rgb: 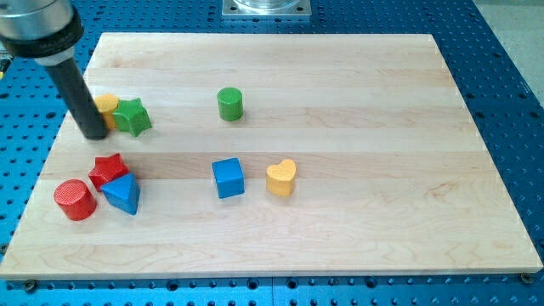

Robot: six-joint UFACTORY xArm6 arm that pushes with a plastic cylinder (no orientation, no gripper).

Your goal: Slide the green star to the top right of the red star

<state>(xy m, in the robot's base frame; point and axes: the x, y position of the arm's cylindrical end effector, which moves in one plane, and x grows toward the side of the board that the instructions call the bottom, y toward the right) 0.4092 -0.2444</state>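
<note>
The green star point(132, 116) lies at the view's upper left on the wooden board point(357, 102), touching a yellow block point(107, 105) on its left. The red star point(108, 169) lies below it, toward the view's lower left, touching a blue triangular block point(123, 195). My tip point(94, 134) rests on the board just left of the green star, in front of the yellow block and partly hiding it. The rod slants up to the view's top left.
A red cylinder point(75, 200) stands left of the blue triangular block. A green cylinder point(229, 104) stands at upper middle. A blue cube point(228, 178) and a yellow heart point(281, 178) lie at middle. The board's left edge is close to my tip.
</note>
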